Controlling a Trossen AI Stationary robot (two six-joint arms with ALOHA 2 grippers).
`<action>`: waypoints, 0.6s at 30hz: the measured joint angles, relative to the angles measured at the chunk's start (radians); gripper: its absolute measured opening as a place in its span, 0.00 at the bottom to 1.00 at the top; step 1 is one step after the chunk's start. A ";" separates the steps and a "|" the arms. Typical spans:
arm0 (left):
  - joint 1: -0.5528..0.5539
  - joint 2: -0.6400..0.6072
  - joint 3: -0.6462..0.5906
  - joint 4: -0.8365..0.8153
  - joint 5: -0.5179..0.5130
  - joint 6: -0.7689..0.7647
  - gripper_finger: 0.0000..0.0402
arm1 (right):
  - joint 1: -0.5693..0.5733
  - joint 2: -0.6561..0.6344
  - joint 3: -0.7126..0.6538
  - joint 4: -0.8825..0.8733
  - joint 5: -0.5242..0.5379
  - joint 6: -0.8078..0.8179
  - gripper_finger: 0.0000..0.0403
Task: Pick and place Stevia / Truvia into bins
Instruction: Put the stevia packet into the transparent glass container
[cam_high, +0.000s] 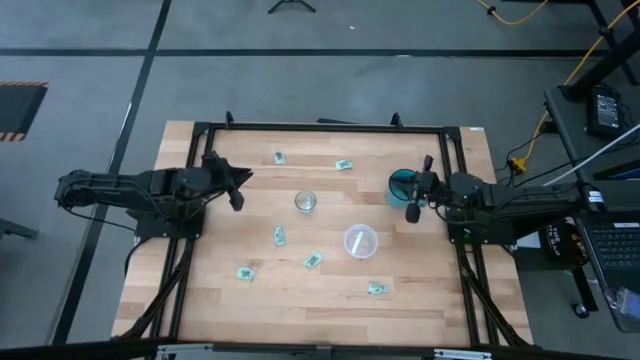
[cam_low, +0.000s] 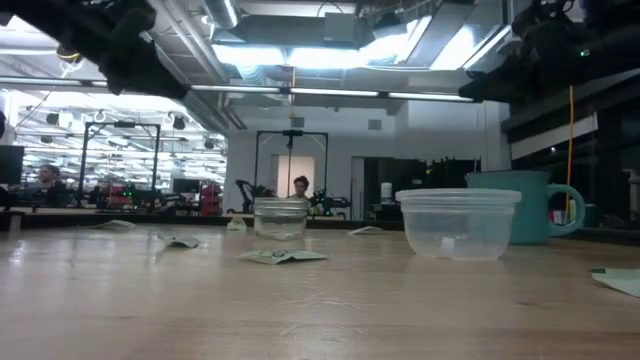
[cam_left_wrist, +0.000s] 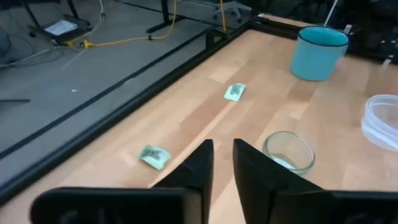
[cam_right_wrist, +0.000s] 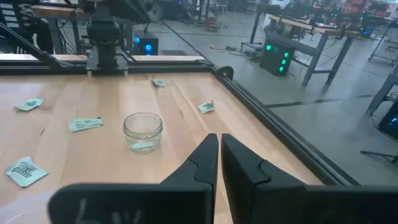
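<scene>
- Over the table, high view: left gripper (cam_high: 238, 190) sat raised near the left edge, empty; right gripper (cam_high: 412, 203) sat near the right edge beside a teal mug (cam_high: 402, 183). Glass jar (cam_high: 305, 202) stood mid-table, plastic cup (cam_high: 360, 241) nearer the front and right of it. Six Stevia packets lay loose on the wood, none visibly in either bin: two at the back (cam_high: 279, 157) (cam_high: 344, 164), the rest toward the front (cam_high: 280, 236) (cam_high: 313, 260) (cam_high: 244, 272) (cam_high: 376, 288).
- Low view: jar (cam_low: 280, 218) and cup (cam_low: 459, 223) stood upright and well apart, mug (cam_low: 527, 205) behind the cup. One packet (cam_low: 282, 256) lay flat just before the jar. Both arms showed only as dark shapes overhead.
- Left wrist view: fingers (cam_left_wrist: 200, 167) stood a narrow slot apart, holding nothing; jar (cam_left_wrist: 288, 151) just ahead, two packets (cam_left_wrist: 153, 155) (cam_left_wrist: 234, 91) along the table's edge.
- Right wrist view: fingers (cam_right_wrist: 208, 155) stood nearly together, a thin gap only, nothing between; jar (cam_right_wrist: 143, 130) ahead, packets (cam_right_wrist: 85, 124) (cam_right_wrist: 23, 170) around it.
- Step judged: start of a pick, no packet yet in hand.
- Next move judged: left jaws to widen, then descend squarely over a near packet; a flat packet would call for fingertips down at the wood.
</scene>
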 joint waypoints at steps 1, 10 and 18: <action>0.000 0.013 0.011 -0.005 0.000 0.011 0.17 | 0.000 0.001 0.000 0.005 0.000 0.001 0.06; 0.000 0.084 0.023 -0.031 0.008 0.075 0.38 | 0.001 0.001 0.000 0.006 -0.122 -0.050 0.06; 0.000 0.173 0.023 -0.082 -0.060 0.068 0.52 | 0.000 0.001 0.000 0.006 -0.129 -0.050 0.06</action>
